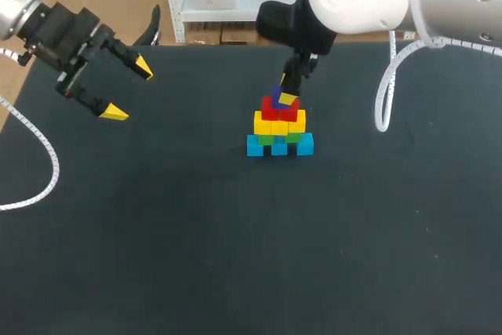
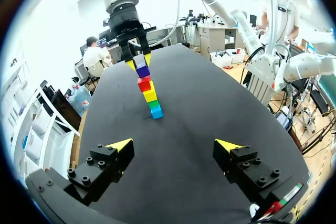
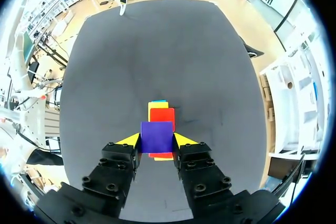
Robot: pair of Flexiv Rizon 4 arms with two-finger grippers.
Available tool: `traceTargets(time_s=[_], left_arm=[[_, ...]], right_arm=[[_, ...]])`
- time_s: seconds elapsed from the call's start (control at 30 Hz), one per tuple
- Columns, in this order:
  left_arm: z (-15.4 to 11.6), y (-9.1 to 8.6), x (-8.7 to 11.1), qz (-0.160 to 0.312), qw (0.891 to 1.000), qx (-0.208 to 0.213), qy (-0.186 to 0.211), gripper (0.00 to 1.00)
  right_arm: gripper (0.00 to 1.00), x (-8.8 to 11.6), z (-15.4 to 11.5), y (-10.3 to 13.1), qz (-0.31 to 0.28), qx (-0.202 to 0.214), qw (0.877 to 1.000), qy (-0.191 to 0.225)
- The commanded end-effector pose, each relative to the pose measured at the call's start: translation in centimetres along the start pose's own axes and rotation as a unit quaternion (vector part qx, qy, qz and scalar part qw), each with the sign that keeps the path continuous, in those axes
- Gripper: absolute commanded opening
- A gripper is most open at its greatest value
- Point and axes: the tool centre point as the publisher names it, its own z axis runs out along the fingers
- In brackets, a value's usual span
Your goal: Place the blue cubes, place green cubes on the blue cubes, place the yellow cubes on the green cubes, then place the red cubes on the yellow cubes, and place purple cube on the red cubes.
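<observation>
A stepped stack stands mid-table: blue cubes (image 1: 279,146) at the bottom, green cubes (image 1: 276,138) on them, yellow cubes (image 1: 279,124) above, red cubes (image 1: 279,107) on top. My right gripper (image 1: 284,96) is shut on the purple cube (image 3: 156,136), holding it over the red cubes (image 3: 163,118). From the left wrist view the stack (image 2: 149,92) is far ahead, with the purple cube (image 2: 142,70) between my right arm's yellow tips. My left gripper (image 1: 128,88) hangs open and empty at the far left, well away from the stack.
The black table (image 1: 235,256) has broad bare surface in front of and to both sides of the stack. A white cable (image 1: 386,84) loops down from my right arm beside the stack.
</observation>
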Motion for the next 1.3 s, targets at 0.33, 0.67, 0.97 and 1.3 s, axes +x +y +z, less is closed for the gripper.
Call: traceTargets(time_s=[0.33,0.67,0.97,1.3], left_arm=[[0.0,0.1,0.1,0.001,1.0,0.002,0.0,1.0],[0.0,0.1,0.1,0.001,1.0,0.002,0.0,1.0],[0.0,0.1,0.1,0.001,1.0,0.002,0.0,1.0],[0.0,0.1,0.1,0.001,1.0,0.002,0.0,1.0]], right_arm=[[0.56,-0.2,0.1,-0.2,-0.003,-0.002,1.0,-0.002],[1.0,0.1,-0.7,-0.6,-0.003,0.002,1.0,-0.001],[1.0,1.3,-5.4,-1.5,-0.027,0.035,0.995,-0.086],[1.0,5.3,-8.9,-2.0,-0.025,0.07,0.98,-0.183]])
